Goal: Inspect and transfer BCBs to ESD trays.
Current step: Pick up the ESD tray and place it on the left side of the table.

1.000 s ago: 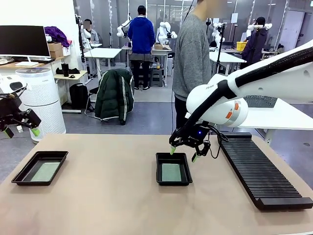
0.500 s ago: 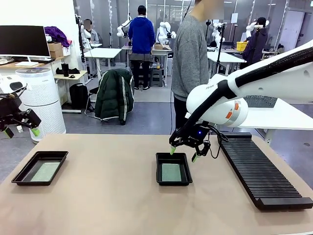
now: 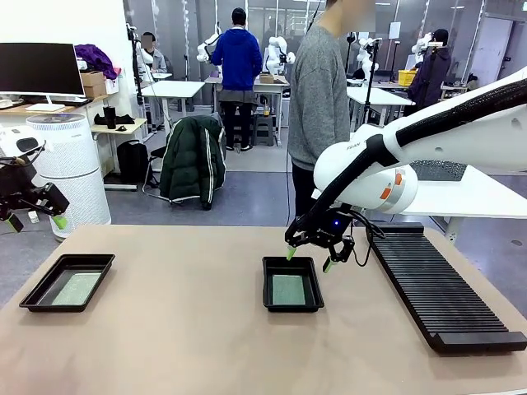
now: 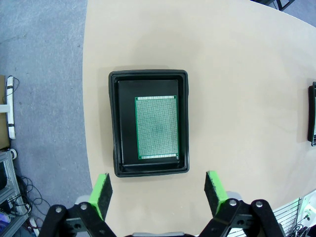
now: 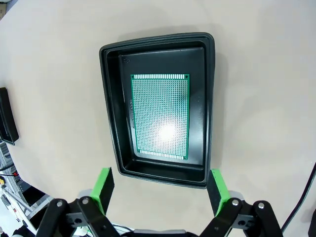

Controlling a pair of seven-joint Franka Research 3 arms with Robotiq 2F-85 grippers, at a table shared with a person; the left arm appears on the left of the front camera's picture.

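- At the far left of the front view, our left gripper (image 3: pixel 34 212) hangs off the table's (image 3: pixel 189 346) edge, well above the surface, its jaws spread and nothing between them.
- Lower left of that view: one ESD tray (image 3: pixel 90 262) sits flat on the table with a BCB (image 3: pixel 76 288) lying on its floor. In our left wrist view the same tray (image 4: pixel 114 123) sits mid-frame with the board (image 4: pixel 156 127) inside it, clear of the green pads (image 4: pixel 101 193).
- At the centre of the front view, the second ESD tray (image 3: pixel 291 309) also holds a BCB (image 3: pixel 289 289). Our right wrist view shows that board (image 5: pixel 160 116) flat on the tray floor, a glare spot on its face.
- Just above that tray's far rim hovers our right gripper (image 3: pixel 310 257), jaws spread wide and empty, touching neither tray nor board.
- At the right of the front view, the long ribbed rack (image 3: pixel 436 288) lies along the table; we see no boards standing in it.
- We judge the transfer essentially done: both trays filled, both tools free. What may remain is withdrawing, or a last look at the boards.
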